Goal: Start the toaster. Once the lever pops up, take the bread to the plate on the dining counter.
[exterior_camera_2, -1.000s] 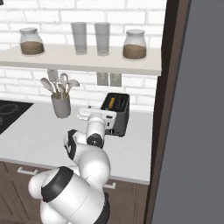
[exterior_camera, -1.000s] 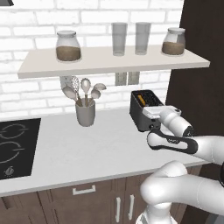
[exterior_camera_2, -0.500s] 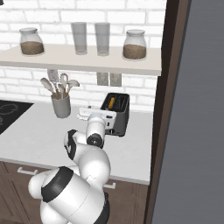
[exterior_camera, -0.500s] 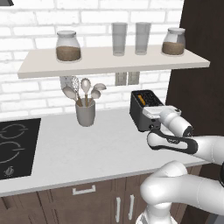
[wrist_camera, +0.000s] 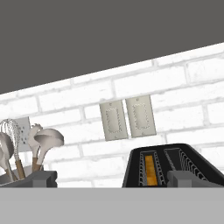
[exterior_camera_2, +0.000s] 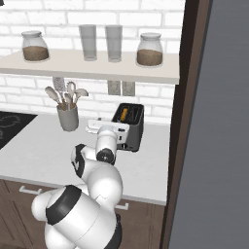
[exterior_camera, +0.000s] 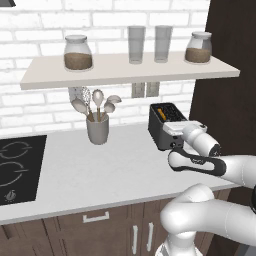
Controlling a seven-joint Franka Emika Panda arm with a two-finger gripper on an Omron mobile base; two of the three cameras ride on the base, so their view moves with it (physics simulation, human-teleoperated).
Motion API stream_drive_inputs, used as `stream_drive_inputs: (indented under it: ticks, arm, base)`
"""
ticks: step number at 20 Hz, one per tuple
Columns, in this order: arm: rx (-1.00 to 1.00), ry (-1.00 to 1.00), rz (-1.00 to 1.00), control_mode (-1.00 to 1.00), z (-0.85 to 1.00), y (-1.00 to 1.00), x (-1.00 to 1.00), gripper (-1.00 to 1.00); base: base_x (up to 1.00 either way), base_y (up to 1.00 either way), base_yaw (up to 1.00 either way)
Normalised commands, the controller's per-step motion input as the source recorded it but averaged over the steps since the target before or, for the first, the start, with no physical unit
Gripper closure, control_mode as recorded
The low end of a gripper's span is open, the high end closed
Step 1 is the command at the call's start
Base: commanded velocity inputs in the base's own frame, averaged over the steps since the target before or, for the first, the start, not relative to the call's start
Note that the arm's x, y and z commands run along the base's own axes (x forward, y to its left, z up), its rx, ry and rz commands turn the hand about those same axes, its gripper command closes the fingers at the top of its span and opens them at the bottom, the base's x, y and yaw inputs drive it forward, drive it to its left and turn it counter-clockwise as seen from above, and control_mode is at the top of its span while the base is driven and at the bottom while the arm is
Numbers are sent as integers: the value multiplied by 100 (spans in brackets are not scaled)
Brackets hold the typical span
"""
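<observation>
One slice of bread [wrist_camera: 150,170] sat in the toaster [exterior_camera: 165,125] at centre right, the gripper [wrist_camera: 113,177] spread wide before it, risking a shove instead of pressing the lever.

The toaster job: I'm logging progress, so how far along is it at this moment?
Early stage. Done: the bread sits in one slot of the toaster, and the arm has reached the toaster's front. In hand: the gripper hangs level with the toaster's top; the frames don't show whether the lever is pressed. Left: waiting for the pop, lifting the bread out and carrying it to the plate.
</observation>
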Motion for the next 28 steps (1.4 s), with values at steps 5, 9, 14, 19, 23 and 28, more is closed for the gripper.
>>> stream_drive_inputs:
  ticks: [5,9,14,19,23,28]
  arm:
    - [0,0,0,-100,0,0,0,-100]
    - [0,0,0,-100,0,0,0,-100]
    - [0,0,0,-100,0,0,0,-100]
    - [0,0,0,-100,0,0,0,-100]
    - [0,0,0,-100,0,0,0,-100]
    - [0,0,0,-100,0,0,0,-100]
  base:
    - [0,0,0]
    - [0,0,0]
    - [0,0,0]
    - [0,0,0]
    - [0,0,0]
    - [0,0,0]
